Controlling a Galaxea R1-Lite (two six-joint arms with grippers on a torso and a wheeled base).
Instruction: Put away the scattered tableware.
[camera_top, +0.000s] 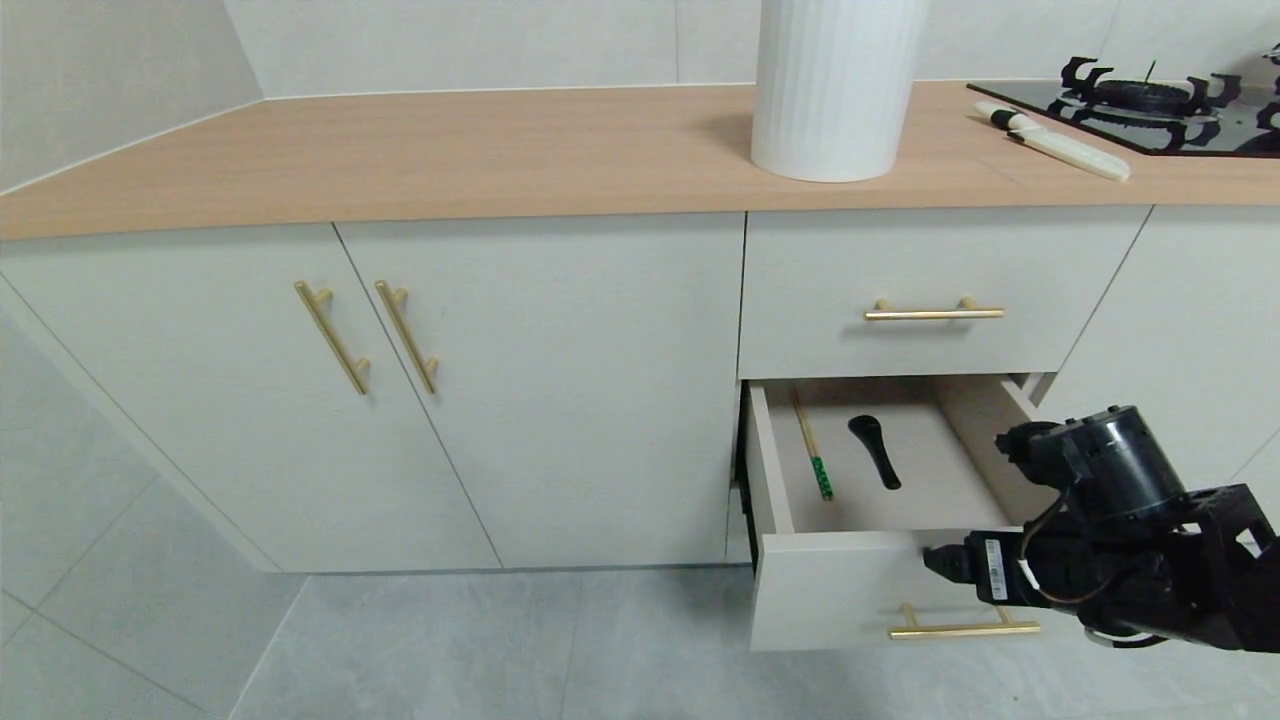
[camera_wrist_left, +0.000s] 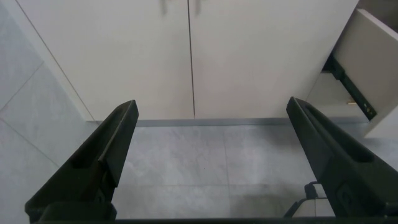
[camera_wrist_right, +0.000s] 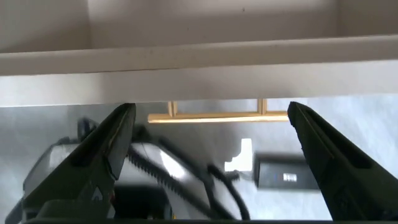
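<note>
- Spreading wide, the right gripper (camera_wrist_right: 210, 107) has its fingers (camera_wrist_right: 118, 143) on nothing; gold handle (camera_wrist_right: 214, 116) lies beyond them, upper centre of the frame.
- Left gripper (camera_wrist_left: 211, 102) also open (floor beyond).
- Chopsticks (camera_top: 812, 452) and black spoon (camera_top: 875, 452) lie in open drawer (camera_top: 772, 470), lower right.
- Both probably light, thin and slippery. The drawer is rigid; take it mid-handle.

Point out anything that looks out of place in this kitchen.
A knife lies loose and askew on the counter beside the stove, not put away. The lower drawer stands pulled out, with chopsticks and a black spoon inside. Nothing looks spilled or damaged.
</note>
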